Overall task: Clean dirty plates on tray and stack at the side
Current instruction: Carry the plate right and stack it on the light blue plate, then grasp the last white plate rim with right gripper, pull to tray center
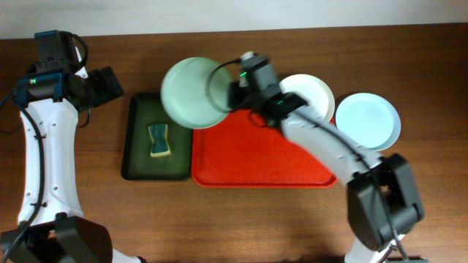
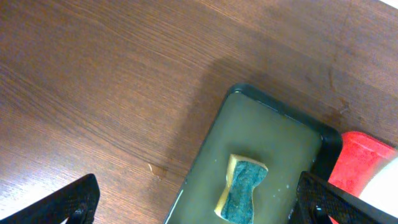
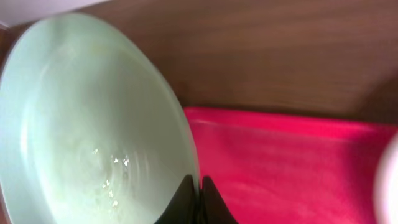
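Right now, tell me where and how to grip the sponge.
Grip the sponge at its pinched waist, coming straight down from above: it lies flat in the dark green tray, and the narrowed middle should fit between fingers.

On my overhead feed, the pale green plate (image 1: 191,93) hangs tilted over the far left corner of the red tray (image 1: 256,157), its rim pinched in the right hand (image 1: 232,95). My right wrist view shows small pale specks on its shallow face (image 3: 93,124). The tray is a bright rectangle with rounded corners and a raised rim, lying flat on the tabletop (image 1: 219,219), its floor mostly bare. I see the white plate (image 1: 311,91) at the tray's far right corner, partly hidden. The pale blue plate (image 1: 368,120) lies flat on the tabletop just beside the tray's right edge, with no smears that I can see.
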Controlling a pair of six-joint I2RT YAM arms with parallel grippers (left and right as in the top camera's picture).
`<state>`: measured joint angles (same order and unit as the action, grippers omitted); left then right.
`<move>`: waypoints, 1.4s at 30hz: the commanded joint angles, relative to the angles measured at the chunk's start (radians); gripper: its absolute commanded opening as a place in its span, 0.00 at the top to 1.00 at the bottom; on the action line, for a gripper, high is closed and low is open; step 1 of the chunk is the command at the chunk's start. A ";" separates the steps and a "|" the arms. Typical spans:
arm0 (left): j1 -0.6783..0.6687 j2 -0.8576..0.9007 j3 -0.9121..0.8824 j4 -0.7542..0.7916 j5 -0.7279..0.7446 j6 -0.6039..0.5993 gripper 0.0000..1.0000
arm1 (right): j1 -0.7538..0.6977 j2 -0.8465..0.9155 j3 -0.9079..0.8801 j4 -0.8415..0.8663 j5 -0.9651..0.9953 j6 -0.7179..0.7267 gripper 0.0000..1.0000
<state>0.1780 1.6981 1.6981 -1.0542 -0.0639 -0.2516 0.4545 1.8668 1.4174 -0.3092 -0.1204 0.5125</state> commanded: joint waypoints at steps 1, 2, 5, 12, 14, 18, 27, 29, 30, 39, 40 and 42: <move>0.002 0.005 0.002 0.002 -0.005 -0.010 0.01 | -0.204 -0.074 0.006 -0.143 -0.120 0.024 0.96; 0.002 0.005 0.002 0.002 -0.005 -0.010 0.00 | -0.291 -0.073 0.006 -0.218 -0.119 0.024 0.96; 0.002 0.005 0.002 0.002 -0.005 -0.010 0.01 | -0.539 -0.073 0.006 -0.394 -0.119 0.016 0.96; 0.002 0.005 0.002 0.002 -0.005 -0.010 0.01 | -0.974 -0.073 0.006 -0.619 -0.115 -0.099 0.96; 0.002 0.005 0.002 0.002 -0.005 -0.010 0.01 | -1.040 -0.072 0.005 -0.650 -0.108 -0.117 0.96; 0.002 0.005 0.002 0.002 -0.005 -0.010 0.01 | -1.076 -0.068 -0.024 -0.652 -0.098 -0.116 0.96; 0.002 0.005 0.002 0.002 -0.005 -0.010 0.01 | -1.014 -0.027 -0.096 -0.591 -0.026 -0.116 0.79; 0.002 0.005 0.002 0.002 -0.005 -0.010 0.01 | -0.997 -0.027 -0.096 -0.593 -0.027 -0.117 0.50; 0.002 0.005 0.002 0.002 -0.005 -0.010 0.01 | -0.988 -0.027 -0.096 -0.600 -0.031 -0.134 0.45; 0.002 0.005 0.002 0.002 -0.005 -0.010 0.01 | -0.656 -0.027 -0.097 -0.429 -0.051 -0.567 0.32; 0.002 0.005 0.002 0.002 -0.005 -0.010 0.01 | -0.623 -0.027 -0.097 -0.396 -0.049 -0.605 0.32; 0.002 0.005 0.002 0.002 -0.005 -0.010 0.01 | -0.578 -0.027 -0.097 -0.333 -0.010 -0.629 0.32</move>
<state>0.1783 1.6981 1.6981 -1.0534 -0.0643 -0.2516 -0.1761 1.8259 1.3247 -0.6849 -0.1658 -0.0036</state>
